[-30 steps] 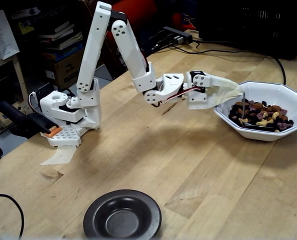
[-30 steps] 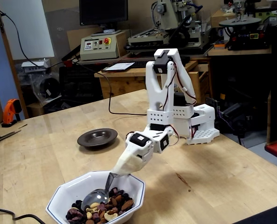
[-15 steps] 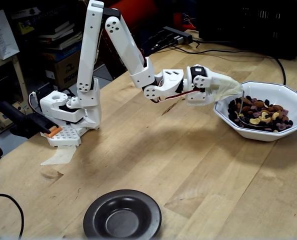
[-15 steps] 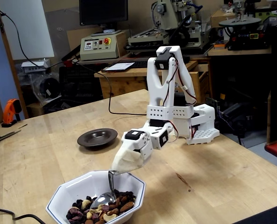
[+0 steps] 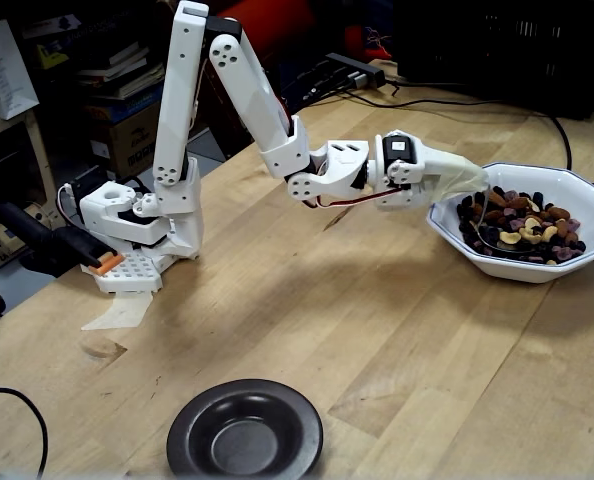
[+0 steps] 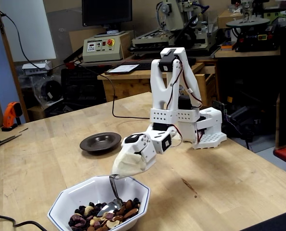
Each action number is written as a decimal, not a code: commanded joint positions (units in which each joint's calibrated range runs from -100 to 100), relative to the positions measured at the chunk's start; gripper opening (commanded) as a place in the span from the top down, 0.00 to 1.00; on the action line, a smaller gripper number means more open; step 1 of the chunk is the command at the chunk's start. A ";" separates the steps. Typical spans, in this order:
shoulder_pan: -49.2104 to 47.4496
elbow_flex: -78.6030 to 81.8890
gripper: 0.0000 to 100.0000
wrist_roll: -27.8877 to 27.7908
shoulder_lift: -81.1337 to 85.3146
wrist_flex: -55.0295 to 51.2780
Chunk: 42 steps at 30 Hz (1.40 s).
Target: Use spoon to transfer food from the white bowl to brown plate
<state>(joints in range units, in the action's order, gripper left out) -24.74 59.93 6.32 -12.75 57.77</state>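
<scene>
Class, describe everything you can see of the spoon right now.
The spoon is shiny silver metal with a thin bent handle. The handle rises steeply into the tool, whose fingers are hidden under pale wrapping. Its oval end is dug into the food inside the white bowl, partly buried, near the bowl's arm-side wall.

Polished metal spoon [image 6: 110, 207] gleams in a glossy white ceramic bowl [image 6: 75, 197]; matt white plastic arm [image 5: 247, 95] over pale, smooth wooden table [image 5: 377, 330].
</scene>
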 commanded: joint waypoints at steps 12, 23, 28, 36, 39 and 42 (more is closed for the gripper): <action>4.30 -0.38 0.96 0.10 11.94 0.57; 4.37 -0.38 0.96 0.05 14.25 0.57; 6.37 -0.73 0.96 0.00 14.42 0.57; 9.56 -0.91 0.96 0.00 17.16 -0.14; 10.08 -0.38 0.96 0.00 20.33 -0.14; 10.30 -0.29 0.96 0.00 22.47 -0.22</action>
<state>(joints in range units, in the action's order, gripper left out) -15.18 60.10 6.52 2.79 57.45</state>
